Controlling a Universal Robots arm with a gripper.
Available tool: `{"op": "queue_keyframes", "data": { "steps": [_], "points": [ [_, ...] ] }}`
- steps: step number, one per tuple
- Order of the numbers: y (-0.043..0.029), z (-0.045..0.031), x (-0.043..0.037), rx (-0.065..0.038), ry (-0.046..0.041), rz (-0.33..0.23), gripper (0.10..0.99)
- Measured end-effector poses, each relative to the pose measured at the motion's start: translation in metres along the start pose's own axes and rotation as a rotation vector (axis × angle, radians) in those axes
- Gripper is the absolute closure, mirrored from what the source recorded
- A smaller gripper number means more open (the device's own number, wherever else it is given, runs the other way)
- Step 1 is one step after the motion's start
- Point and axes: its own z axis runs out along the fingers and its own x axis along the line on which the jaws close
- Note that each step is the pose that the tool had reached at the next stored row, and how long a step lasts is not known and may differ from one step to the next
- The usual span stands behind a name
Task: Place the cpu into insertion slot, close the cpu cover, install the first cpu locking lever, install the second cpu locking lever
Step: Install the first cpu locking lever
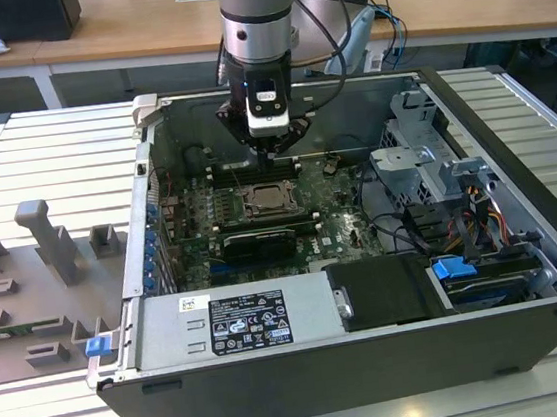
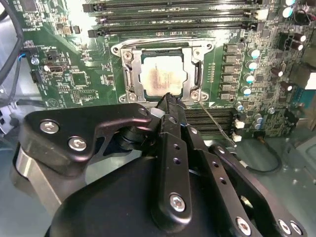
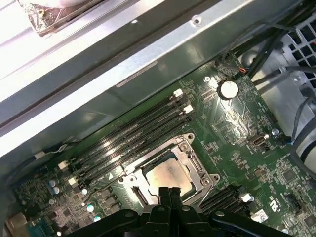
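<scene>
CPU step looks done. The small flat square silvery-beige cpu [image 2: 163, 79] sits in the square metal-rimmed insertion slot [image 2: 163, 47] on the green circuit board [image 2: 74, 79]. The board is inside the open dark computer case [image 1: 376, 358] on the slatted metal table [image 1: 527, 90]. The silvery square-frame cpu cover [image 2: 131, 81] lies around the chip and looks down flat, but I can't tell from this angle whether it's fully seated. A thin wire locking lever [image 2: 216, 121] sticks out loose from the socket corner, unlatched, so I read the step in hand as the first lever.

To do it well I'd put the tip on the wire itself, not on the chip or the cover window. Push down first, then sideways under its hook, slowly and square so the wire doesn't spring off. Mind the long black memory slots [image 2: 173, 19] close by.

Black gripper [image 2: 168, 98]: fingers pressed together, nothing between them. In both wrist views its tip hangs at the socket's edge, near the middle of the cover's side. Contact with cover or lever is unclear.
</scene>
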Motion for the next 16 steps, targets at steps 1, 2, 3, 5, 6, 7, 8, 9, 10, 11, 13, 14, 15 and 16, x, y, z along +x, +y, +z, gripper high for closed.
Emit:
{"op": "queue_keyframes", "data": {
  "steps": [1,2,3,5,6,7,8,9,10,11,13,14,15,16],
  "points": [
    [0.0,0.0,0.0,0.0,0.0003,-0.007,0.98],
    [0.0,0.0,0.0,0.0,0.0005,-0.017,0.98],
    [0.0,0.0,0.0,0.0,0.0009,-0.029,0.98],
    [0.0,0.0,0.0,0.0,0.0018,-0.055,0.98],
    [0.0,0.0,0.0,0.0,0.0023,-0.072,0.98],
    [0.0,0.0,0.0,-0.001,0.0029,-0.087,0.98],
    [0.0,0.0,0.0,-0.001,0.0033,-0.099,0.98],
    [0.0,0.0,0.0,-0.001,0.0035,-0.107,0.98],
    [0.0,0.0,0.0,-0.001,0.0038,-0.114,0.98],
    [0.0,0.0,0.0,-0.001,0.0042,-0.127,0.98],
    [0.0,0.0,0.0,-0.001,0.0053,-0.161,0.98],
    [0.0,0.0,0.0,-0.001,0.0063,-0.19,0.98],
    [0.0,0.0,0.0,-0.001,0.0072,-0.217,0.98],
    [0.0,0.0,0.0,-0.001,0.0078,-0.238,0.98]
  ]
}}
